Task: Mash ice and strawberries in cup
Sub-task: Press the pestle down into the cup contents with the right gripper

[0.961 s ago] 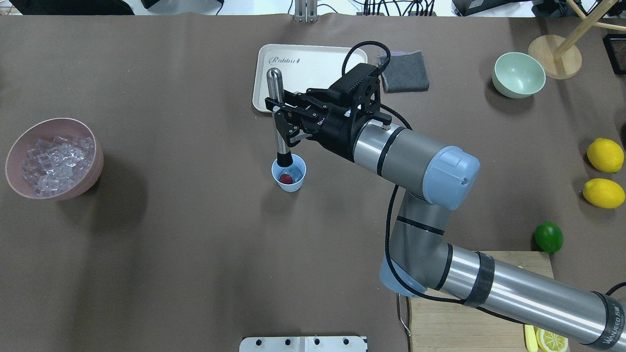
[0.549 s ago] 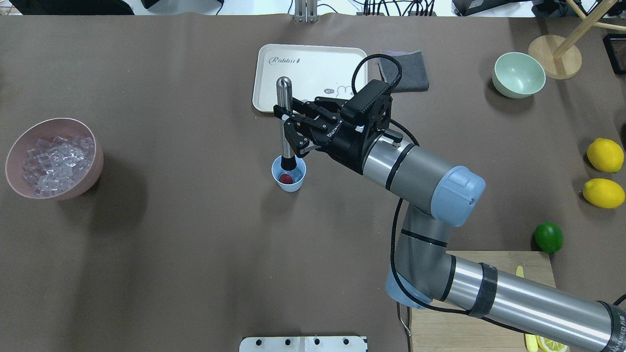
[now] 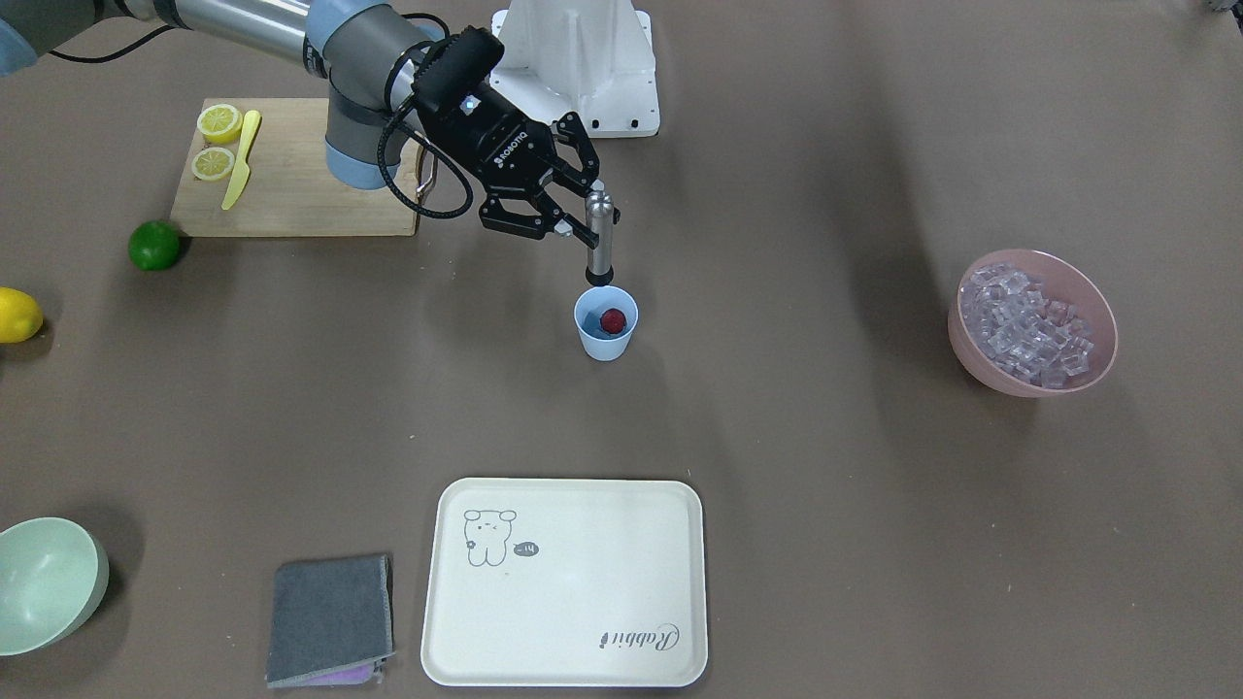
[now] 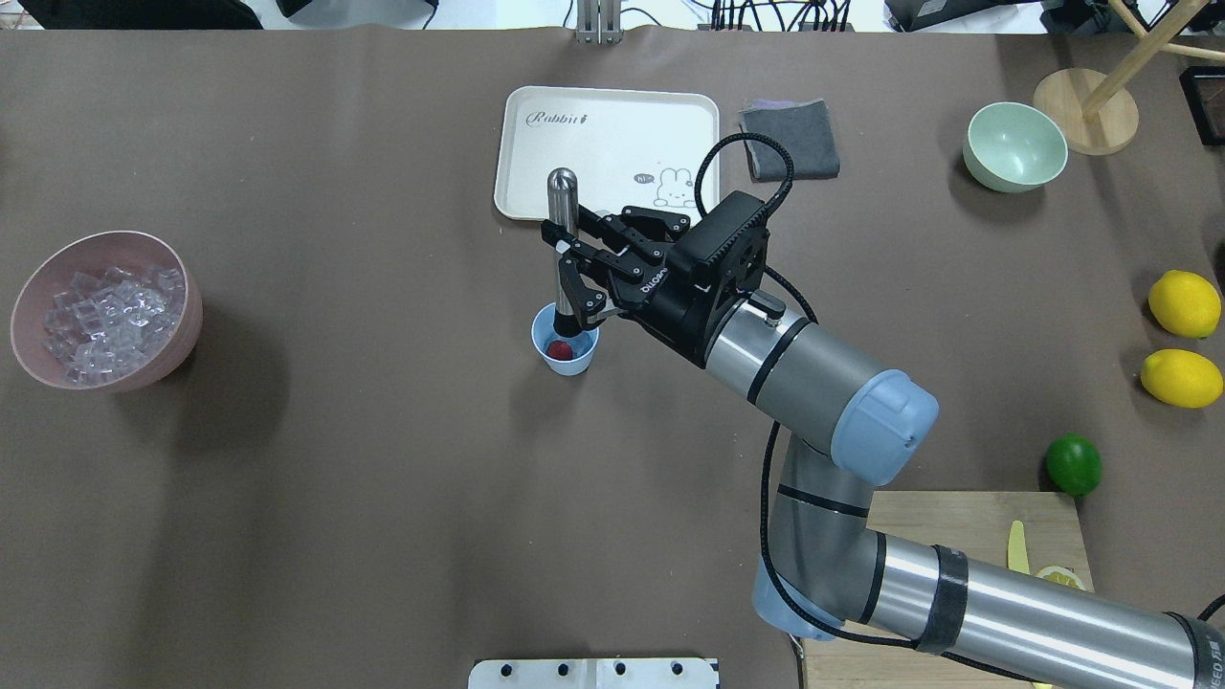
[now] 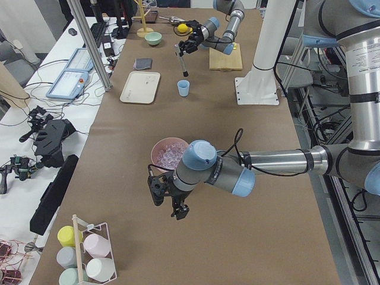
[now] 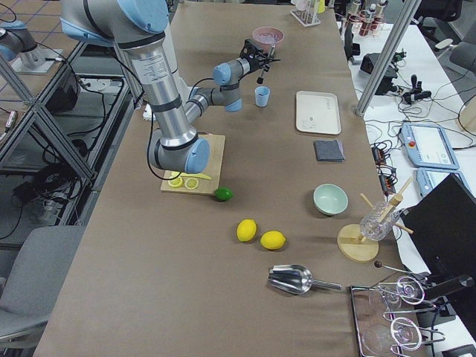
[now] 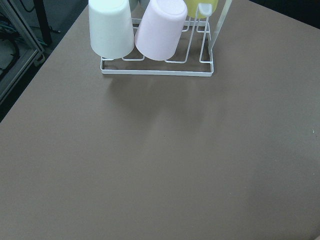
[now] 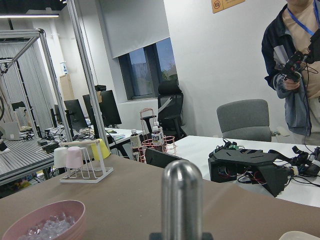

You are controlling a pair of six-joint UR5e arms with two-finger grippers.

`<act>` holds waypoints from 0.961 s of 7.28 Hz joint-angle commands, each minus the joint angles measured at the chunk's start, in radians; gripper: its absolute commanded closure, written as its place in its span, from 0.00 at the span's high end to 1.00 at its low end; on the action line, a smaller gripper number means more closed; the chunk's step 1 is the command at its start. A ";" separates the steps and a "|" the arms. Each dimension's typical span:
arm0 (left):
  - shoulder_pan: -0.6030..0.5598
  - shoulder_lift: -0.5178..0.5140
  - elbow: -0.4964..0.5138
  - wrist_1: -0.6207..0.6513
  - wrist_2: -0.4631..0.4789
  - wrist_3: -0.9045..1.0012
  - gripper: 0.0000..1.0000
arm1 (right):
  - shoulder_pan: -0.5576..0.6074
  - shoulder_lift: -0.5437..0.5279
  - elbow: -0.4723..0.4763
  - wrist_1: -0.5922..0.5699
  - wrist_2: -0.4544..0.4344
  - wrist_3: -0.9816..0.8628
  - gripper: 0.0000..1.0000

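Note:
The light-blue cup (image 4: 566, 350) stands mid-table with a red strawberry (image 4: 559, 350) inside, also clear in the front view as the strawberry (image 3: 613, 319) in the cup (image 3: 606, 330). My right gripper (image 4: 561, 257) is shut on an upright steel muddler (image 4: 561, 206), whose black tip hovers just above the cup. Ice (image 4: 107, 314) fills a pink bowl (image 4: 188, 316) far to the left. The muddler's rounded top (image 8: 181, 197) shows at the bottom of the right wrist view. My left gripper (image 5: 170, 205) shows only in the exterior left view, near the pink bowl; it is open.
A cream tray (image 4: 612, 124), grey cloth (image 4: 790, 139) and pale green bowl (image 4: 1014, 145) lie beyond the cup. Two lemons (image 4: 1185, 303), a lime (image 4: 1073, 463) and a wooden cutting board (image 4: 957, 522) sit right. A cup rack (image 7: 150, 40) is ahead of the left wrist. A person (image 8: 300, 65) stands beyond the table.
The right gripper has drawn back toward the robot with the muddler, which now stands straighter with its tip just above the cup. Cup and strawberry have not moved.

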 commanded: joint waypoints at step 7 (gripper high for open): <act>-0.001 0.000 0.013 0.001 0.000 0.000 0.98 | -0.030 0.049 -0.086 0.001 -0.078 -0.018 0.00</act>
